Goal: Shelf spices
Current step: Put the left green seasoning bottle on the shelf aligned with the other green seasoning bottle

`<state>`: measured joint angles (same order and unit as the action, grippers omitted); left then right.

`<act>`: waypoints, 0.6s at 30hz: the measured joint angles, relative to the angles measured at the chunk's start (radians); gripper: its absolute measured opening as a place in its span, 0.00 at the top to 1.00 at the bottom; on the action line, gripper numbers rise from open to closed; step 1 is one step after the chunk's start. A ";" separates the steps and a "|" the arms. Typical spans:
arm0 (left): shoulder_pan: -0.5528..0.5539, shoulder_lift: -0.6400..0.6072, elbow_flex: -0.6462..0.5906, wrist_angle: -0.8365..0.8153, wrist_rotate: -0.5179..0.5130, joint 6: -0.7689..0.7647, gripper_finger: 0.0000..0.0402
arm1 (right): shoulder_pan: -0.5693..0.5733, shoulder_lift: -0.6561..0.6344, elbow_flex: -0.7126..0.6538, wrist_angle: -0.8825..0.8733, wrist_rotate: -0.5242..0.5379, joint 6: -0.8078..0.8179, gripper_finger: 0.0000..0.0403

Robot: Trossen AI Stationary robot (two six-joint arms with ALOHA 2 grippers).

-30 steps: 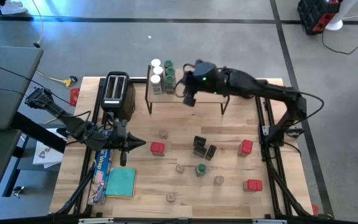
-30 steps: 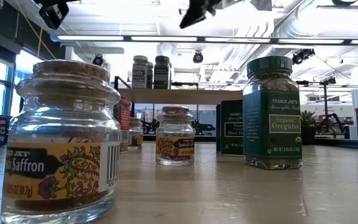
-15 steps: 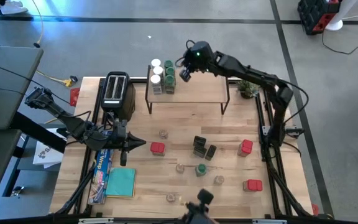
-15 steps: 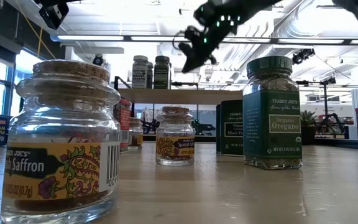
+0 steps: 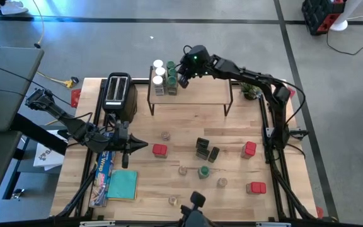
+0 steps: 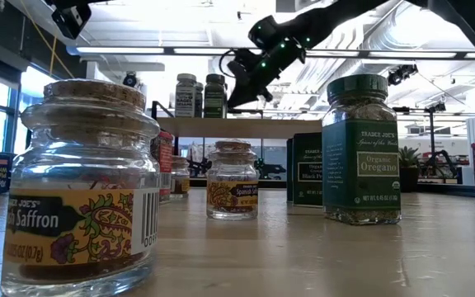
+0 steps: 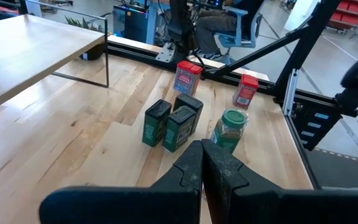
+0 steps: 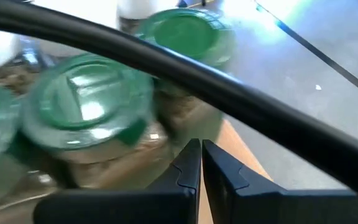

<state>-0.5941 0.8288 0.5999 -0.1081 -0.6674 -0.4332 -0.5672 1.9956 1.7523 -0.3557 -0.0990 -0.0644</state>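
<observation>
The shelf (image 5: 194, 94) stands at the table's far side, with several white-lidded and green-lidded spice jars (image 5: 164, 77) at its left end. My right gripper (image 5: 183, 78) is shut just right of those jars, slanting down at a green-lidded one (image 8: 89, 118). More spices stand on the table: red tins (image 5: 160, 150), black boxes (image 5: 201, 148), a green-lidded jar (image 5: 203, 171) and small clear jars (image 5: 166, 135). My left gripper (image 5: 141, 146) hangs shut above the table's left part, holding nothing. My right gripper has its shut fingertips (image 8: 191, 155) right beside the side of a green-lidded jar (image 8: 166, 134) on the shelf. I cannot tell whether they touch it.
A black toaster (image 5: 118, 94) stands left of the shelf. A long blue plastic wrap box (image 5: 101, 173) and a teal cloth (image 5: 122, 185) lie at the near left. A small plant (image 5: 252, 90) sits at the far right. A dark object (image 5: 194, 208) pokes up at the near edge.
My right gripper has swung from above the middle of the shelf toward the table's far edge and left, and has come down to the jars at the shelf's left end. It has rolled on the way and stayed shut.
</observation>
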 joint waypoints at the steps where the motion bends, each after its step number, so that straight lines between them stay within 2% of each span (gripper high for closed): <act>1: 0.000 0.000 0.000 0.000 0.000 0.000 1.00 | 0.004 -0.003 0.000 -0.005 -0.001 0.000 0.98; 13: 0.000 0.000 0.000 0.000 0.000 -0.001 1.00 | 0.031 -0.017 0.000 -0.012 -0.016 0.006 0.98; 18: 0.000 0.000 0.000 0.000 0.001 -0.001 1.00 | 0.039 -0.056 0.000 -0.020 0.079 0.001 0.98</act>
<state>-0.5945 0.8288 0.5999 -0.1081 -0.6666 -0.4339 -0.5279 1.9399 1.7527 -0.3753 -0.0197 -0.0630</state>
